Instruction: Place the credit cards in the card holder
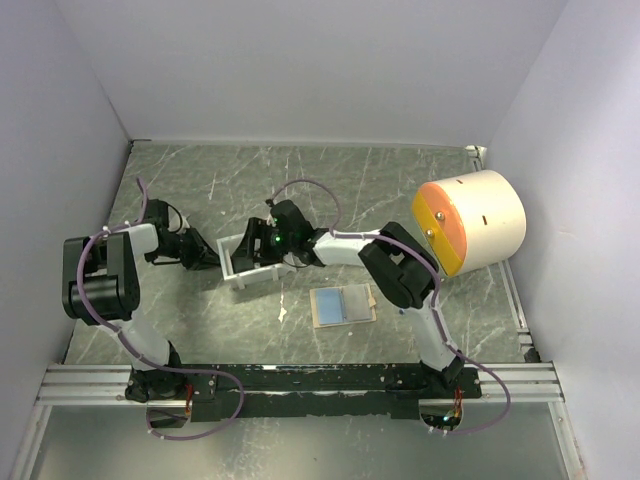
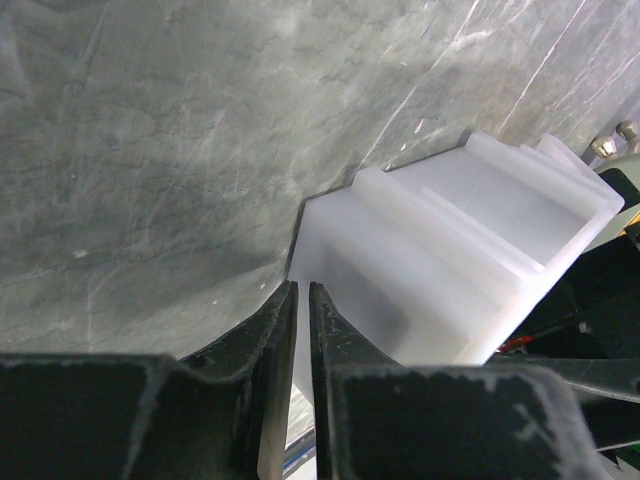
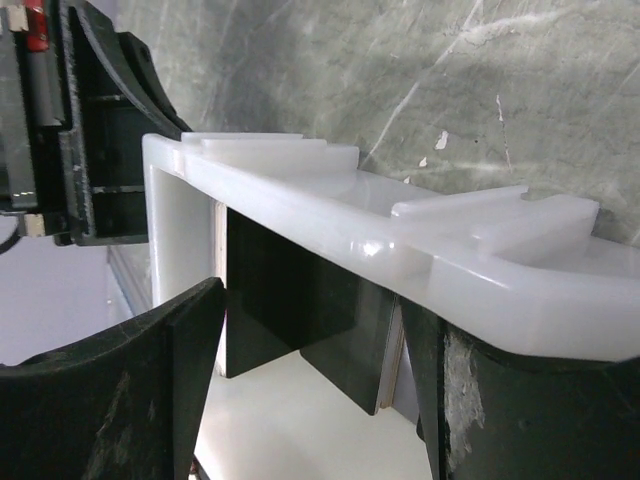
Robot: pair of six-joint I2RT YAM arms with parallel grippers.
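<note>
A white tray (image 1: pixel 243 262) sits left of centre on the table. Dark credit cards (image 3: pixel 290 300) stand on edge inside it, leaning against one wall. My right gripper (image 3: pixel 318 305) reaches into the tray (image 3: pixel 400 240) from the right, open, with the dark cards between its fingers but not clamped. My left gripper (image 2: pixel 302 288) is at the tray's left end, shut, against the outside of the thin white tray (image 2: pixel 430 250) wall. The tan card holder (image 1: pixel 372 303) lies open nearer the arms. Blue cards (image 1: pixel 343 303) lie flat on it.
A large cream cylinder (image 1: pixel 480 215) with an orange face stands at the right. A small white scrap (image 1: pixel 282 315) lies between the tray and the card holder. White walls close in the marbled table on three sides, and a metal rail (image 1: pixel 300 380) runs along the near edge.
</note>
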